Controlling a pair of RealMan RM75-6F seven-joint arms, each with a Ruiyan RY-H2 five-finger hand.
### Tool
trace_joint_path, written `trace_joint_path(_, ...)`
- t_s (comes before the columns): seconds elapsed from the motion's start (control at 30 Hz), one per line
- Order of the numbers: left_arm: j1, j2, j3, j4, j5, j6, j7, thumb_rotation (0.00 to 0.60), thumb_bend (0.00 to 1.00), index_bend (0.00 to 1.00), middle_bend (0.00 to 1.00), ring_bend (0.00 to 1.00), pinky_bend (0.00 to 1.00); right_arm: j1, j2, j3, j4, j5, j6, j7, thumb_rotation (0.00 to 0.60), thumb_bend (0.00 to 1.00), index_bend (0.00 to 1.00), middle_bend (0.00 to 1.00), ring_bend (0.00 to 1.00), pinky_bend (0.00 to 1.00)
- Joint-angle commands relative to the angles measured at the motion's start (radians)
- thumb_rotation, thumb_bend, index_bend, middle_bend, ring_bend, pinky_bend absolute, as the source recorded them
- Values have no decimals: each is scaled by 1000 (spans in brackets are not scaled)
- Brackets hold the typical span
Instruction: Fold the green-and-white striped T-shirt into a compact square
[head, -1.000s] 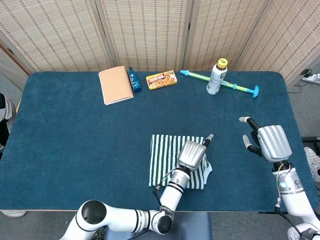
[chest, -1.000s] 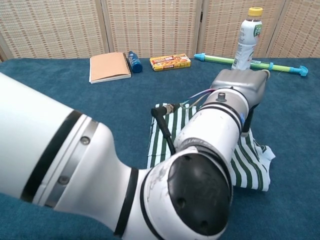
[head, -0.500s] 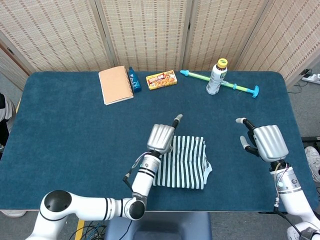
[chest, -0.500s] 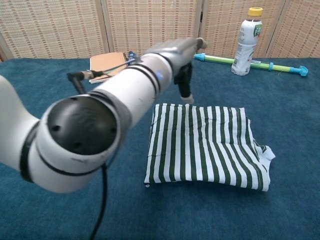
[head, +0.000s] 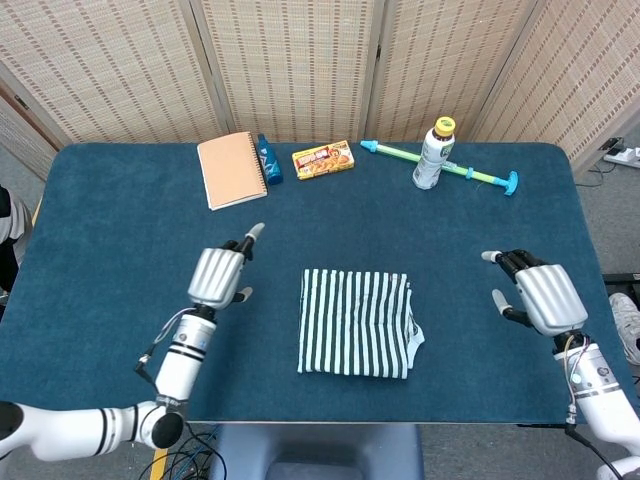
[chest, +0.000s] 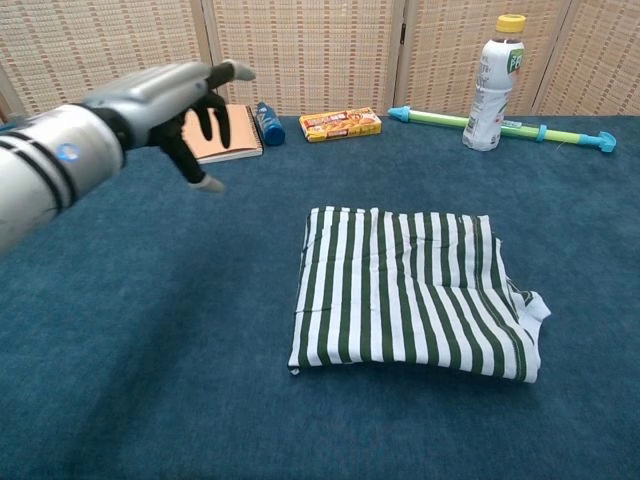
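The green-and-white striped T-shirt (head: 356, 322) (chest: 411, 289) lies folded in a rough square near the table's front edge, with a bunched bit of fabric at its right side. My left hand (head: 221, 274) (chest: 170, 104) hovers to the left of it, fingers spread, holding nothing. At the right edge of the head view my right hand (head: 534, 292) is also open and well apart from the shirt. It does not show in the chest view.
Along the far edge of the blue table (head: 120, 220) lie a tan notebook (head: 232, 169), a small blue object (head: 267, 159), a yellow snack box (head: 323, 159), a drink bottle (head: 434, 154) and a green-and-blue stick toy (head: 470, 172).
My left hand has lifted off the shirt and swung away to the left, leaving the folded shirt uncovered. My right hand has shifted slightly outward and down.
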Motion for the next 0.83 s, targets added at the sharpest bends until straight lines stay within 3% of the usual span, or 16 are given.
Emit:
trace_joint_path(0.03,95,73,79,-11,100,60,-97,600,132,10,428,349,566,-13,7,-22,44,-38,4,47,600,451,82,196,160,312)
trace_joint_path(0.27,241,143,160,46,211,148,-214,600,132,38,428,346,531,-57,-42,-52,155,-90,68,134,600,431,69,193,157,298)
trace_joint_path(0.83,574,333,280,-6,345,367,-337,600,132,96,422,345,478,-177,-103,-96,201,-98,191,148,600,391,69,193,156,291)
